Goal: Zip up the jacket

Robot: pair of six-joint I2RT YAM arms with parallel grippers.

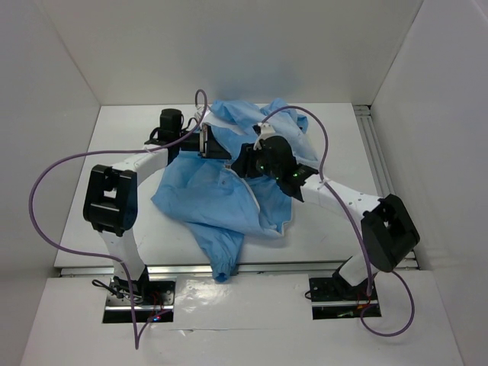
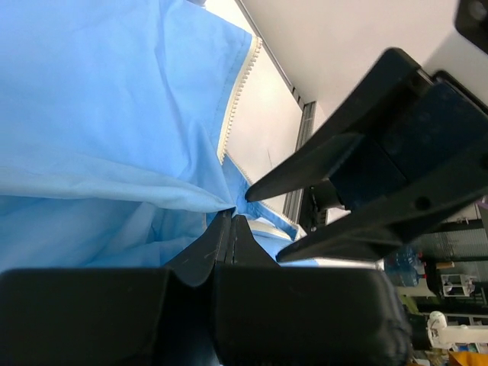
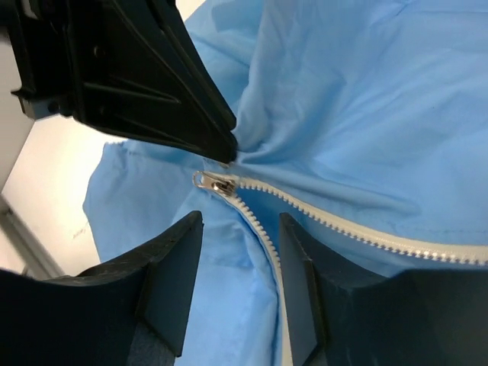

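L fingers pinch shut on jacket fabric mid tabletop, R fingers half-open astride the slider, not gripping; zip looks barely begun, w/ nearly all teeth left to join.

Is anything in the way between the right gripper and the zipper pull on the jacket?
Nothing visible. The right gripper is open and faces the zipper pull directly. The left gripper pinches the jacket just beyond the pull, outside that gap.
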